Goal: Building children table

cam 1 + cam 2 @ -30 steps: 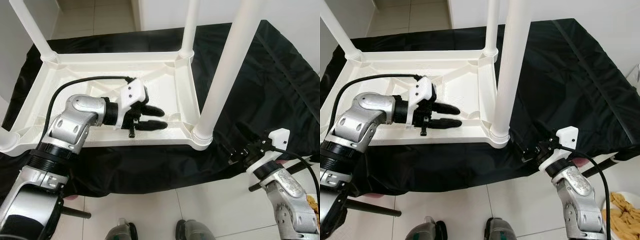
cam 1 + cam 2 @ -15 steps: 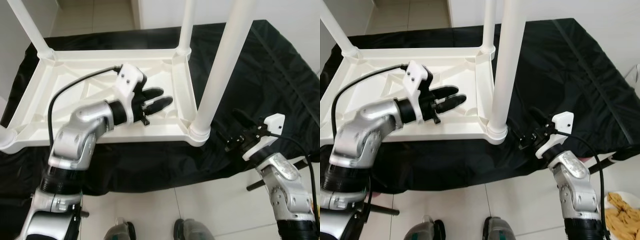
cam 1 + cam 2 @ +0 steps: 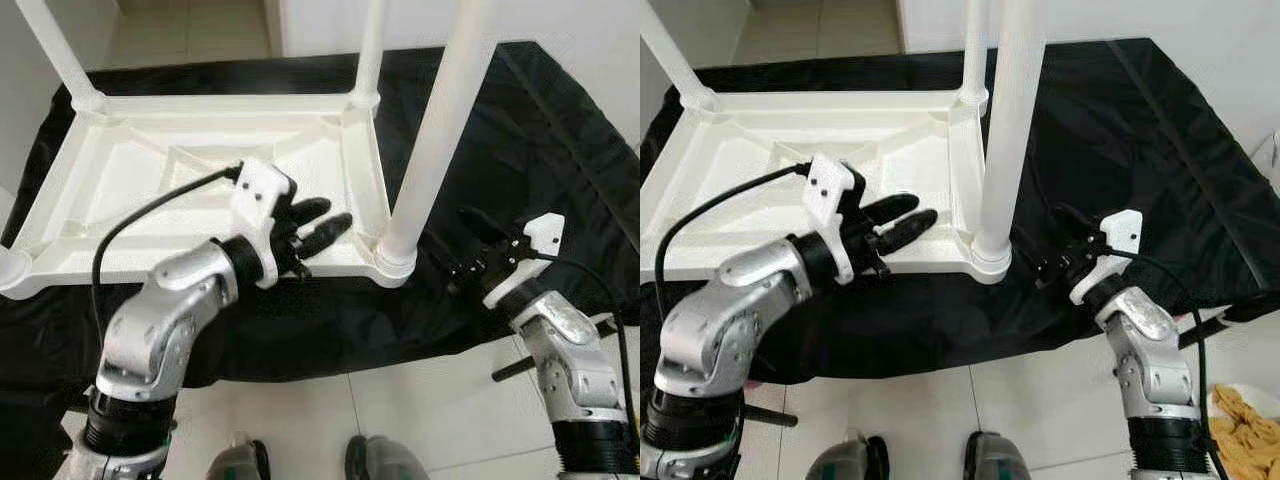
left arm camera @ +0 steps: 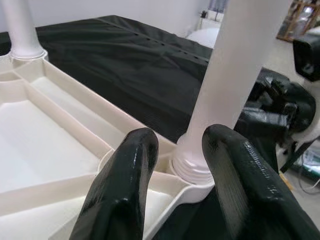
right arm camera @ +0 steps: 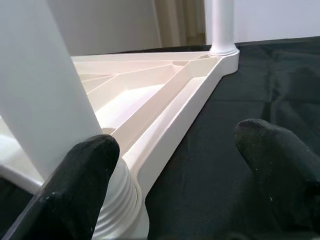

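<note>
White plastic table [image 3: 200, 170] lies upside down on a black cloth [image 3: 540, 130], underside up, legs standing upward from the corner sockets. The nearest leg [image 3: 435, 130] is seated in the socket at the table's near right corner, at about 4 o'clock from the table's centre. A second leg [image 3: 368, 50] stands at the far right corner, about 1 o'clock, and a third leg [image 3: 55, 50] at the far left corner, about 11 o'clock.

Left gripper [image 3: 322, 222] sits over the near right part of the ribbed underside, fingers slightly parted and holding nothing, tips aimed at the nearest leg's base, at about 9 o'clock from it and close to it.

Right gripper [image 3: 1065, 245] is over the cloth at about 3 o'clock from the same leg base, fingers spread wide and empty; in the right wrist view one finger [image 5: 75, 180] lies just beside the ribbed collar of the leg.

The underside's recessed panels hold nothing.

Tiled floor [image 3: 420, 400] lies below the cloth edge.
</note>
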Robot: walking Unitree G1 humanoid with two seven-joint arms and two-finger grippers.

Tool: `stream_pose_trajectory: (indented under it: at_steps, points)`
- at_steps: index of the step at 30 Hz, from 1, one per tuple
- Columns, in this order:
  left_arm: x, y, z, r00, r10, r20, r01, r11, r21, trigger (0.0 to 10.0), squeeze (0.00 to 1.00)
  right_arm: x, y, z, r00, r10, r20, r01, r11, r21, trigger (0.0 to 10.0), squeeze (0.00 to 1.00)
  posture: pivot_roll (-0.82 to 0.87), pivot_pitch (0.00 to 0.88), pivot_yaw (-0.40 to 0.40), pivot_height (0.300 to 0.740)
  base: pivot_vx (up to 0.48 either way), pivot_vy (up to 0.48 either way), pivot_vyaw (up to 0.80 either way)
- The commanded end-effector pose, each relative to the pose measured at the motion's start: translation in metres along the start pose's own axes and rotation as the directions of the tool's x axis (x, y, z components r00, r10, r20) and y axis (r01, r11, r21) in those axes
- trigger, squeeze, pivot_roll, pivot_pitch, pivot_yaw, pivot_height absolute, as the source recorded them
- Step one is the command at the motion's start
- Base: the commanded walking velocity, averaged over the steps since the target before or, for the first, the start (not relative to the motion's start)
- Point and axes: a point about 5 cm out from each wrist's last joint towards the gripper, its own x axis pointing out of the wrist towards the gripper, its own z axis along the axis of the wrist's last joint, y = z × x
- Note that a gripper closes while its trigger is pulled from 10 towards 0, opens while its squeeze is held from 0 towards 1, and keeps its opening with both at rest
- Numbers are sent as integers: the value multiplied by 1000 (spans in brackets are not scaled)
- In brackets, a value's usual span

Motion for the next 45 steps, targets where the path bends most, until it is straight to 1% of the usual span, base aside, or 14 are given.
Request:
stream_pose_trajectory:
  at_steps: [1,4,7,11,15,17,23,25,26,27,29,36,37,45]
  points:
    - [-4,-3,1,1000,-16,0,16,999,36,10000,0,-4,4,-5,998,59,-36,-59,998,5,10000,0,-13,142,15,740,0,0,0]
    - [-7,-5,1,1000,-14,3,14,998,60,10000,0,-11,4,-7,994,88,-68,-87,996,16,10000,0,-16,147,13,740,0,0,0]
    - [-8,-9,2,1000,-13,-1,13,996,84,10000,0,-21,6,-9,981,152,-117,-150,988,26,10000,0,-17,152,9,740,0,0,0]
    - [-8,-10,1,1000,-4,-14,6,996,88,10000,0,-26,6,-7,968,203,-149,-201,979,30,10000,0,-16,154,3,740,0,0,0]
    - [-8,-13,2,1000,-16,-10,17,996,91,10000,0,-27,4,-4,964,219,-149,-217,976,29,10000,0,-6,155,-11,740,0,0,0]
    - [-7,-17,1,999,-35,-9,36,996,83,10000,0,-20,2,2,968,219,-123,-218,976,20,10000,0,8,155,-25,740,0,0,0]
    - [-5,-21,-2,999,-40,-7,40,998,52,10000,0,-10,0,7,973,214,-86,-213,977,20,10000,0,16,152,-29,740,0,0,0]
    - [-3,-27,-9,999,-47,-24,48,998,43,10000,0,-2,0,9,975,215,-62,-213,977,28,10000,0,17,152,-29,740,0,0,0]
    - [-1,-34,-16,996,-76,-47,77,996,34,10000,0,7,1,11,974,224,-41,-223,974,29,10000,0,21,145,-27,740,0,0,0]
    - [-1,-34,-16,996,-76,-47,77,996,34,10000,0,7,1,11,974,224,-41,-223,974,29,10000,0,21,145,-27,740,0,0,0]
    - [-1,-37,-19,994,-93,-59,94,995,18,10000,0,16,2,13,973,230,-19,-229,973,25,10000,0,23,142,-23,740,0,0,0]
    - [-2,-38,-25,992,-101,-79,103,995,19,10000,0,26,2,16,973,231,7,-231,973,25,10000,0,31,135,-25,740,0,0,0]
    - [-1,-40,-25,990,-114,-81,117,993,30,10000,0,32,4,14,972,236,13,-236,971,33,10000,0,44,130,-32,740,0,0,0]
    - [2,-37,-23,992,-92,-88,99,993,69,10000,0,39,7,9,971,237,12,-238,970,44,10000,0,47,124,-39,740,0,0,0]
